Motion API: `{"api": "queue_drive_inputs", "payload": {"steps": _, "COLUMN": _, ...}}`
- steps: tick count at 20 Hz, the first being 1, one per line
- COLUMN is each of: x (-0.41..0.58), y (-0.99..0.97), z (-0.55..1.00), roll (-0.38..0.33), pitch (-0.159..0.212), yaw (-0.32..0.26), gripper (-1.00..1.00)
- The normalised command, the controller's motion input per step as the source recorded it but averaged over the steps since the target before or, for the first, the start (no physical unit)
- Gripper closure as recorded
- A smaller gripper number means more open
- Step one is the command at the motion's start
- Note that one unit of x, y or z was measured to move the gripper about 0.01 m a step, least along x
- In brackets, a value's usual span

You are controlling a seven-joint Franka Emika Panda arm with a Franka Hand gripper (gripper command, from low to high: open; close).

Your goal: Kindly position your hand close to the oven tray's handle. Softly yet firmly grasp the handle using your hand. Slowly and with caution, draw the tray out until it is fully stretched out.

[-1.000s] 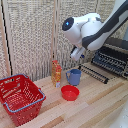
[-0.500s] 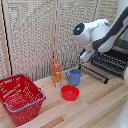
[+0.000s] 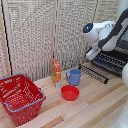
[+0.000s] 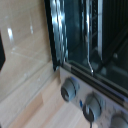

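We take the oven as our landmark; it sits at the exterior view's right edge, on the wooden desk, and only part of it shows behind the arm. In the wrist view its silvery front frame and a row of round knobs fill the right side of the picture, somewhat blurred. The white arm reaches across the oven's front, and the claw hangs just before the oven's opening, above the fold-down door that juts out from the oven's base towards the mug. We cannot tell from either view whether the claw's fingers are apart or together; nothing appears held.

The oven tray lies inside the oven's mouth, a dark rack of thin parallel bars, close behind the claw. We judge it stiff and fairly light, metal and rather slick, likely to slide on its rails with some friction and to jam if pulled askew. The best hold looks to be the middle of its front bar, drawn straight outward and level.

Away from the oven, towards the exterior view's left, stand a red basket, a blue mug, an orange carton and a small red bowl.
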Motion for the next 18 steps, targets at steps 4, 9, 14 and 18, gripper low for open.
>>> {"api": "queue_drive_inputs", "payload": {"steps": 4, "x": 0.21, "y": -0.35, "z": -0.2, "roll": 0.0, "pitch": 0.0, "yaw": -0.118, "gripper": -1.0}}
{"api": "queue_drive_inputs", "payload": {"steps": 9, "x": -0.02, "y": -0.47, "z": -0.1, "roll": 0.0, "pitch": 0.0, "yaw": -0.211, "gripper": -1.0}}
{"api": "queue_drive_inputs", "payload": {"steps": 14, "x": -0.006, "y": -0.38, "z": -0.1, "roll": 0.0, "pitch": 0.0, "yaw": -0.273, "gripper": -1.0}}
{"api": "queue_drive_inputs", "payload": {"steps": 18, "x": 0.0, "y": -0.4, "z": -0.03, "roll": 0.0, "pitch": -0.023, "yaw": -0.115, "gripper": -1.0}}
